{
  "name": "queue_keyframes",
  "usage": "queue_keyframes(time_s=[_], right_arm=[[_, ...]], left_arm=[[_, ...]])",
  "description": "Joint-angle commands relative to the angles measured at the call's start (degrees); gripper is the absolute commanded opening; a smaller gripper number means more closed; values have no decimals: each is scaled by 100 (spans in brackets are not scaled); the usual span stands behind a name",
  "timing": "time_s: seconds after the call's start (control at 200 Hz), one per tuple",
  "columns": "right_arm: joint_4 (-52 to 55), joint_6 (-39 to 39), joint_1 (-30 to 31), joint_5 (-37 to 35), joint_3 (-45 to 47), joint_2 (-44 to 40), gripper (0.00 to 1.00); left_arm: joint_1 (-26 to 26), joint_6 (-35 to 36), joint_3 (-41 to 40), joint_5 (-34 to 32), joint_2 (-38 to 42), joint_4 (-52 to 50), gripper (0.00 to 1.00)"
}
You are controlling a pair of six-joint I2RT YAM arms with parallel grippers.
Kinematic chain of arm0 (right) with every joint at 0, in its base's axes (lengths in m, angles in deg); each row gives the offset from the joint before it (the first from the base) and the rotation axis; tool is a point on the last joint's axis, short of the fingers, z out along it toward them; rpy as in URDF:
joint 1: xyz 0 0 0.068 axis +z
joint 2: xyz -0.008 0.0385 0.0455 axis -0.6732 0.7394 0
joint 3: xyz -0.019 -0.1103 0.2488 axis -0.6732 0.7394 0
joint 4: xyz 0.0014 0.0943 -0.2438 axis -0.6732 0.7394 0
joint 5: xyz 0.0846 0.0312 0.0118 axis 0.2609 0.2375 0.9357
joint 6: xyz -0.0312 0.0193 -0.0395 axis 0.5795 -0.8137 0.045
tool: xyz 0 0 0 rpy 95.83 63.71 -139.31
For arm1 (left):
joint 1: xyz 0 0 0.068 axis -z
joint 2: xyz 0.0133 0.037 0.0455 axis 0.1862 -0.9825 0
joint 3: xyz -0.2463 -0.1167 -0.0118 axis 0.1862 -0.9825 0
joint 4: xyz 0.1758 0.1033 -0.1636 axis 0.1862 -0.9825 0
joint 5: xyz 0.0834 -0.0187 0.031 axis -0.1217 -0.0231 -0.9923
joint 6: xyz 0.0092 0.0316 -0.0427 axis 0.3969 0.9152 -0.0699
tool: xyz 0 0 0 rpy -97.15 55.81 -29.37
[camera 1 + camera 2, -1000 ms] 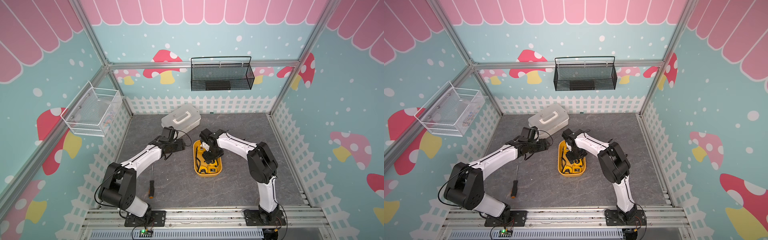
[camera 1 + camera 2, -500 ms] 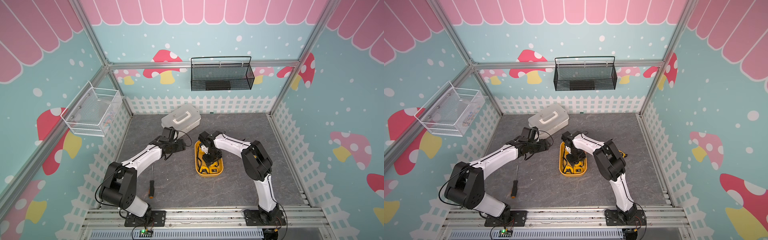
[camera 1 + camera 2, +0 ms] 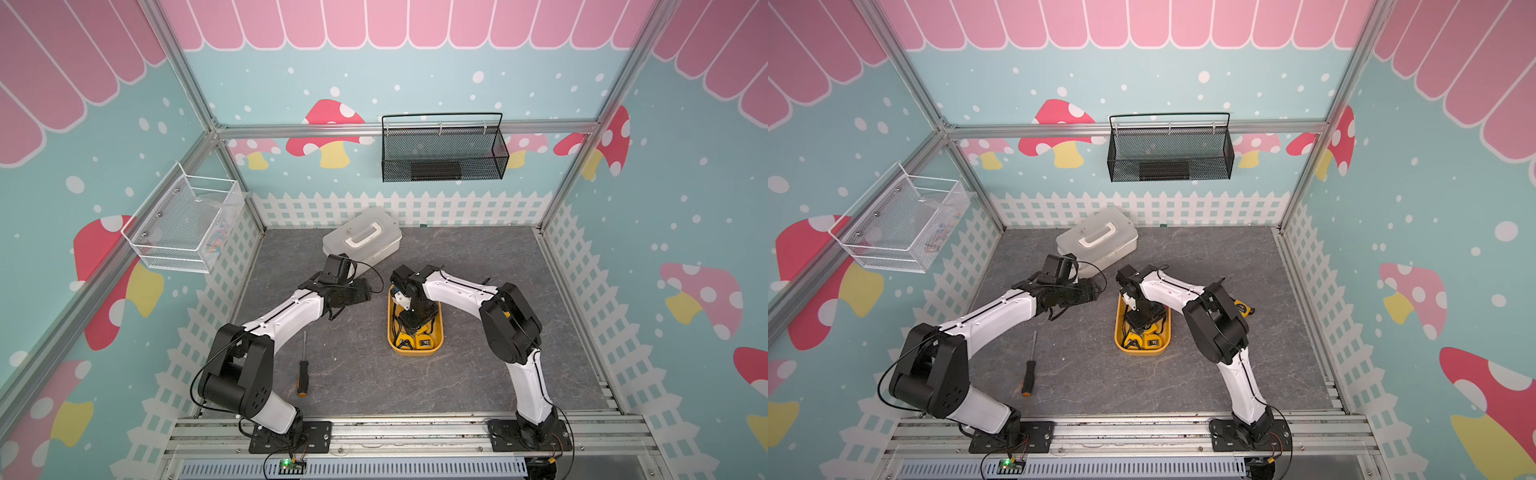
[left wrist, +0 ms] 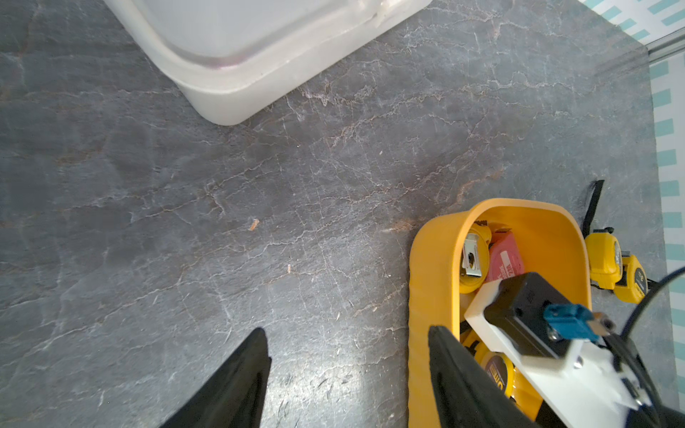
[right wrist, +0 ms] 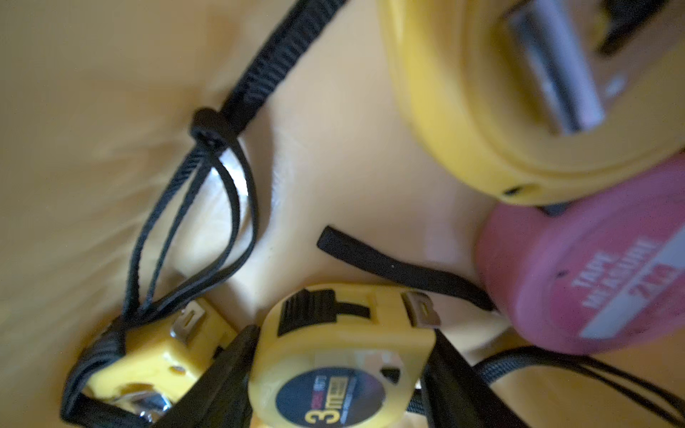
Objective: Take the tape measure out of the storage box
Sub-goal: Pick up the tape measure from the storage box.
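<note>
1. Right gripper clamps the yellow tape measure — not yet lifted, lying inside the storage box.
2. Left gripper hangs wide and empty beside the box — the lift-out remains.

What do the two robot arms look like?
They match. The left arm and right arm have smooth white shells between chunky black joints, bolted to black base plates. Thin black cables loop beside them. Each ends in two tapered black fingers, with a black camera box at the wrist; the right one's has a blue plug.
</note>
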Motion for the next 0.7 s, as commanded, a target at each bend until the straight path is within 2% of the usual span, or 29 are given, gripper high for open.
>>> queue_keyframes(time_s=[0.0,0.11,0.295,0.505,0.69], right_arm=[[-61,-86,30,26,88,-77,57],[-161,-86,-20,47,172,-185,44],[-422,122,-294,386,371,-583,42],[-866,849,-475,981,533,-1237,42],[-1305,1136,-663,1631,786,-1759,42]], left_arm=[[-24,-39,-33,49,5,30,69],[-24,-4,-36,130,30,29,69],[-33,156,-12,515,58,38,70],[-31,287,-17,1779,-2,359,71],[-35,245,17,2880,-213,649,72]])
